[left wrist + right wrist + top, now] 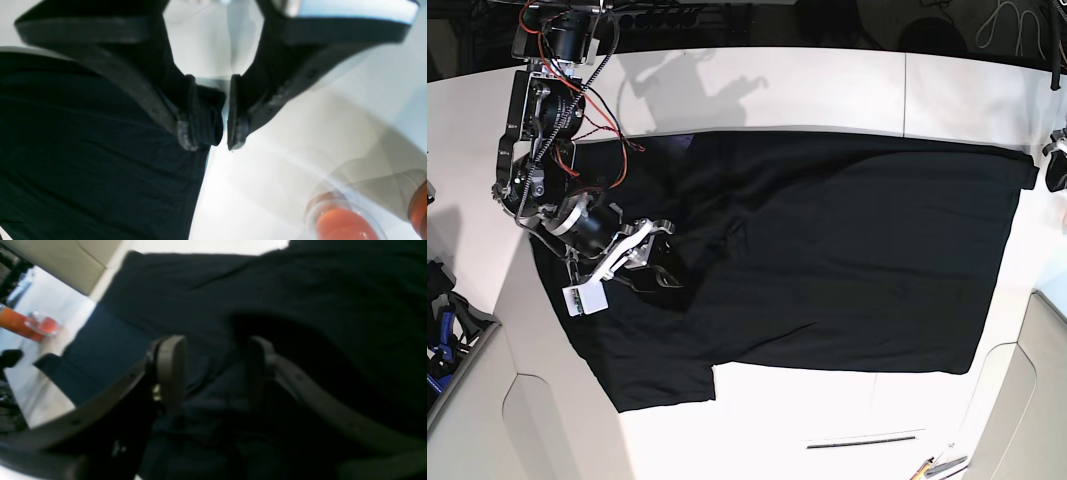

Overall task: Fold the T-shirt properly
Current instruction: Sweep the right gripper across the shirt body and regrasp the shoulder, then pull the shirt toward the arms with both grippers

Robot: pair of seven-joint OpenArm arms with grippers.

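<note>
**Black T-shirt spread on a white table, one corner between open fingers**

In the left wrist view, the left gripper (218, 131) has its two dark, angular fingers drawn close, and a thick rolled edge of the T-shirt (83, 160) sits loose between the scuffed pads. The cloth is matte black, softly creased, and falls away to the left over the glossy white table (267, 186). An orange cylinder under clear plastic (340, 223) lies blurred at the lower right.

In the right wrist view, the right gripper (213, 373) hangs over the shirt with its rounded grey pads standing well apart and nothing between them; dark folded fabric fills the view beneath.

From the base view, the T-shirt (847, 250) lies mostly flat across the middle of the white table (827, 90), a wide dark shape with a short sleeve (652, 375) pointing toward the near edge. The right gripper (655, 262) hovers over the shirt's left part, released, below an arm strung with red and black wires. The left gripper itself cannot be made out at the far right edge.
</note>
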